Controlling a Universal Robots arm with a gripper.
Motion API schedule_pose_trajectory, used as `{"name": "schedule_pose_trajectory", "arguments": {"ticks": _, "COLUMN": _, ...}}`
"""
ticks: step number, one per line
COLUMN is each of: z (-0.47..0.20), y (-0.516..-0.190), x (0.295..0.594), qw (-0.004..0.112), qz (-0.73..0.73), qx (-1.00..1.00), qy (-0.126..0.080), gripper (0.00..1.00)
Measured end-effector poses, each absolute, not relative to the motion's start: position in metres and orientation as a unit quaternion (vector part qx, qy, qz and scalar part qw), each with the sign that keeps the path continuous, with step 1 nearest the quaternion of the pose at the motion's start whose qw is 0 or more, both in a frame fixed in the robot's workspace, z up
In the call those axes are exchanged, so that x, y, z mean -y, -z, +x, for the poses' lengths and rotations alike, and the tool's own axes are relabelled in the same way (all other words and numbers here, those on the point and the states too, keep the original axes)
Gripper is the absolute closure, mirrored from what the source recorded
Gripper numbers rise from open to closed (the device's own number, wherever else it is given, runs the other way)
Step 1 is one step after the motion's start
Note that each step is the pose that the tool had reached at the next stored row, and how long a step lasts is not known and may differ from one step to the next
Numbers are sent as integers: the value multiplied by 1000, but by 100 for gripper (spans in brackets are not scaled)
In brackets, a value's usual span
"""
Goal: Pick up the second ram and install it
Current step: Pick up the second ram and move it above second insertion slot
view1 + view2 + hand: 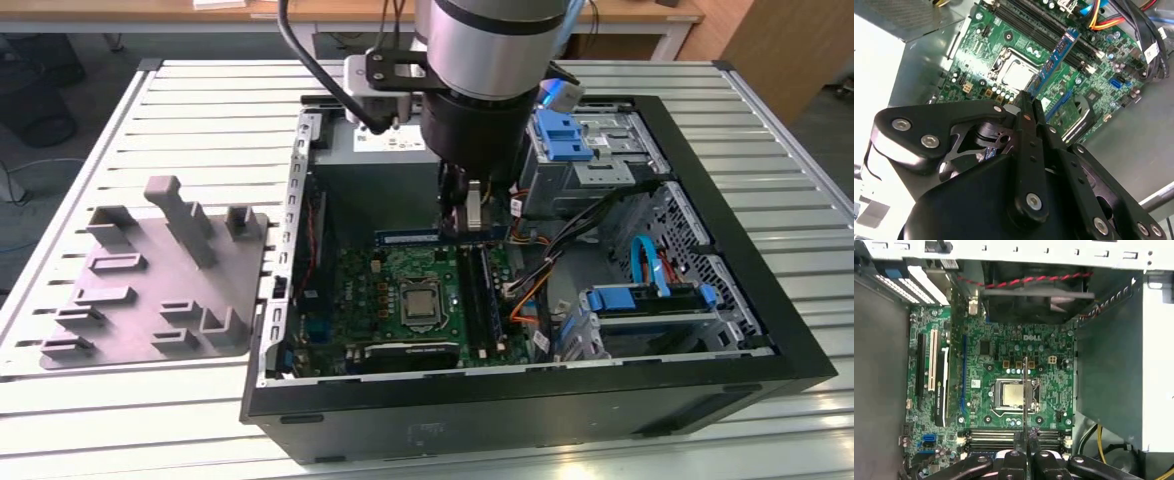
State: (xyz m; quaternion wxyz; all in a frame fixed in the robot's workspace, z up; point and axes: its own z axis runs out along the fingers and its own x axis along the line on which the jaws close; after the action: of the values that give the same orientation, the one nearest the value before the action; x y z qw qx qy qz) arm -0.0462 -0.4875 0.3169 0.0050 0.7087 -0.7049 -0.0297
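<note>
The second ram point(1056, 55) is a thin blue stick with a whitish label. My gripper point(1029, 101) is shut on it inside the open computer case point(787, 340). In the exterior view the ram point(430, 237) hangs level under the gripper point(467, 226), just above the green motherboard point(367, 290). In the first wrist view I see the ram point(1024, 390) edge-on as a thin line over the processor socket point(1009, 395), held by the gripper point(1024, 435). The black memory slots point(994, 437) run crosswise to the stick. Whether the stick touches the board cannot be told.
A grey fixture plate point(147, 290) with upright posts lies on the slatted table at the exterior view's left. Drive cages with blue parts point(641, 300), loose cables point(561, 250) and the power supply point(380, 150) crowd the case around the board. A fan point(1029, 300) sits at the board's left edge in the exterior view.
</note>
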Motion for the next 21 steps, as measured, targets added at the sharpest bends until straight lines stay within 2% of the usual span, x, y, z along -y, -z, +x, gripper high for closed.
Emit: {"name": "schedule_pose_trajectory", "arguments": {"ticks": 21, "z": -34, "y": -305, "x": 488, "qw": 5, "qz": 709, "qx": 705, "qy": 30, "gripper": 86}}
